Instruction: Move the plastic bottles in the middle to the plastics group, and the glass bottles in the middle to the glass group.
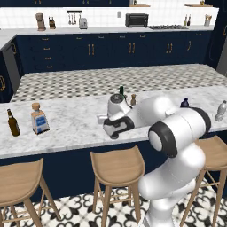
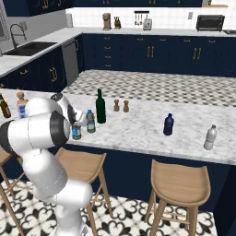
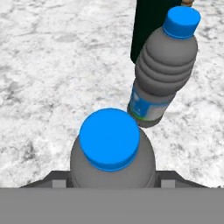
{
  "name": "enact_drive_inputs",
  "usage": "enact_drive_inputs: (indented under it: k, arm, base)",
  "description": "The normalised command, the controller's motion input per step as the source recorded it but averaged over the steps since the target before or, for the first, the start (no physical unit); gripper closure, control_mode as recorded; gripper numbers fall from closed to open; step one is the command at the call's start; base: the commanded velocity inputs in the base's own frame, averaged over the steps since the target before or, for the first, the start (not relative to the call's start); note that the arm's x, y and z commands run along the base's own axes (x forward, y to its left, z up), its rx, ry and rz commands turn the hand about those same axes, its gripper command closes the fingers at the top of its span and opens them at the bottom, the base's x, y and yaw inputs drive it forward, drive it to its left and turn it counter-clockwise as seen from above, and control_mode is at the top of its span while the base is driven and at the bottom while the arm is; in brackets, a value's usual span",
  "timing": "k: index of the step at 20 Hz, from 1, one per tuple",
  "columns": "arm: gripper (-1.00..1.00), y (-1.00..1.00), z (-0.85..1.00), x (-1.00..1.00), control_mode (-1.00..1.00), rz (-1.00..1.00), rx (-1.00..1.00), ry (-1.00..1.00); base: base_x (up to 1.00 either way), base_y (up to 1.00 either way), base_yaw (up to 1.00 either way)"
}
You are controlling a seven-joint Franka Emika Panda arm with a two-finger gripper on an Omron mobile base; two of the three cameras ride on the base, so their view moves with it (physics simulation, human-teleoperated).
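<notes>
Hand view looks down on a water bottle (image 3: 111, 148) with blue cap, sitting between the two fingers, which are narrow and closed on its sides. Second water bottle (image 3: 164, 65) stands just beside it on the marble counter (image 3: 52, 78), w/ the green wine bottle (image 3: 151, 26) right behind. Right base view: gripper (image 2: 76, 125) is low at the counter front edge, near the middle. Dark-blue bottle (image 2: 168, 124) and greyish clear bottle (image 2: 210, 137) stand well apart to the right. Brown beer bottle (image 1: 13, 123) and square bottle (image 1: 39, 118) are at the other end.
</notes>
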Motion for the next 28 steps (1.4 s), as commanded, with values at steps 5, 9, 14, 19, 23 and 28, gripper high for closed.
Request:
enact_drive_inputs:
  k: [5,9,14,19,23,28]
  arm:
    - [1.0,-0.45,0.13,-0.63,-1.0,0.0,0.0,-0.02]
    - [1.0,-0.63,0.18,-0.14,-1.0,-0.03,-0.01,-0.05]
    - [1.0,-0.73,0.22,0.03,-1.0,0.0,-0.03,-0.07]
    - [1.0,-0.78,0.17,0.21,-1.0,0.0,-0.05,-0.08]
    - [1.0,-0.89,0.07,0.17,-1.0,0.0,-0.02,-0.01]
    - [1.0,-0.97,0.04,0.15,-1.0,0.0,0.0,0.0]
  base:
    - [0.0,0.0,0.0]
    - [0.0,0.0,0.0]
    - [0.0,0.0,0.0]
    - [0.0,0.0,0.0]
    - [0.0,0.0,0.0]
    - [0.0,0.0,0.0]
